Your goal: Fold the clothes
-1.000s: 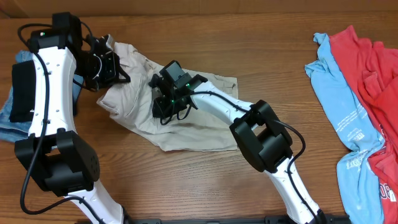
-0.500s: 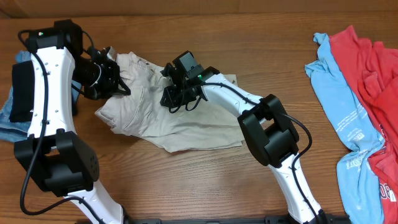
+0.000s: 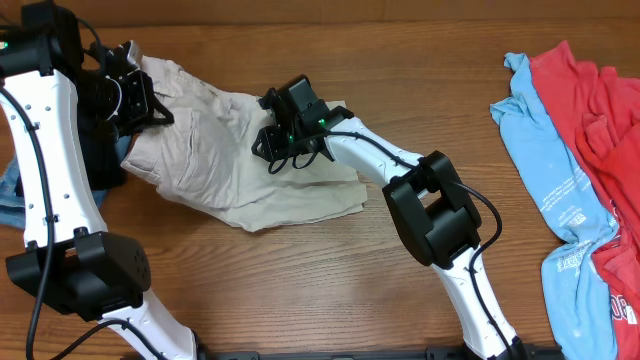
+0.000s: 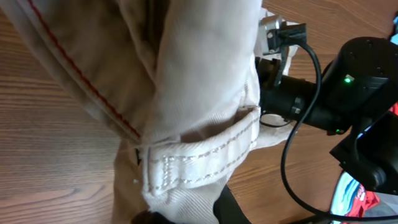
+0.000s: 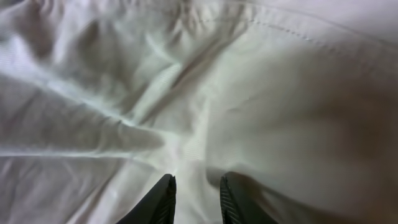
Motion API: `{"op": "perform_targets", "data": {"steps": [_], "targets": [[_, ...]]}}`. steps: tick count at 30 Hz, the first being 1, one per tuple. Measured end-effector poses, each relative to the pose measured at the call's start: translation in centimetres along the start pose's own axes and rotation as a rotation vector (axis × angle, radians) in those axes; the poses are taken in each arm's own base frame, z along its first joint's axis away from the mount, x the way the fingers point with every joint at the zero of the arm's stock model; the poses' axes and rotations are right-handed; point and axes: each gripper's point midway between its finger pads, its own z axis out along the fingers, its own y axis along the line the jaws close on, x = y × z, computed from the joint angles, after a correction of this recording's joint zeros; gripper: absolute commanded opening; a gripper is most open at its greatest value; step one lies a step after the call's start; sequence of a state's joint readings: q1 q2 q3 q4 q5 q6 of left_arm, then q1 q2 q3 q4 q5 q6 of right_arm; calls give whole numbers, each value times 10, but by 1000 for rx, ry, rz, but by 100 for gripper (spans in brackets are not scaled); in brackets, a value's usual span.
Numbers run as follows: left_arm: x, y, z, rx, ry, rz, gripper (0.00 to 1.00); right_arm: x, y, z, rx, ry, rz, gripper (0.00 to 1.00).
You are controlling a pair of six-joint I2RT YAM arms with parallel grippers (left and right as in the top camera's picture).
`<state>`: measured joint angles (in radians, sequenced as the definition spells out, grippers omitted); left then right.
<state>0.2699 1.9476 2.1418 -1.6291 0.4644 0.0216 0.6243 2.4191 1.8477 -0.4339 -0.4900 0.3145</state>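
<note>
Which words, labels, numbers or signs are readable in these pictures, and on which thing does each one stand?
No text can be read with certainty.
White print on the light-blue top: too small to read.
White mark low on the red top: too small, and cut by the picture edge.
The khaki shorts: no text shows in any view, only stitching.
</note>
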Motion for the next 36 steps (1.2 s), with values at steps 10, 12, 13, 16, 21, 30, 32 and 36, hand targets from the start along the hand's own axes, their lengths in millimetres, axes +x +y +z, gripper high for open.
{"op": "perform_targets", "data": {"steps": [10, 12, 13, 16, 21, 30, 32, 36], "targets": [[-2, -1, 6, -62, -1, 37, 4, 1, -61, -58, 151, 101, 170, 37], [-6, -5, 10, -97, -16, 55, 4, -10, -102, -109, 234, 73, 266, 37], [-8, -8, 13, -116, -21, 63, 4, -6, -116, -131, 264, 89, 320, 37], [-12, -22, 24, -168, -34, 101, 4, 8, -153, -174, 322, 120, 426, 38], [-9, -37, 57, -222, 24, 134, 4, 27, -175, -197, 358, 181, 454, 39], [-6, -34, 136, -300, 172, 152, 4, 39, -161, -190, 354, 246, 412, 39], [-5, -40, 145, -301, 172, 152, 4, 42, -161, -191, 355, 259, 414, 39], [-2, -60, 155, -283, 157, 149, 4, 47, -161, -193, 365, 279, 412, 39]]}}
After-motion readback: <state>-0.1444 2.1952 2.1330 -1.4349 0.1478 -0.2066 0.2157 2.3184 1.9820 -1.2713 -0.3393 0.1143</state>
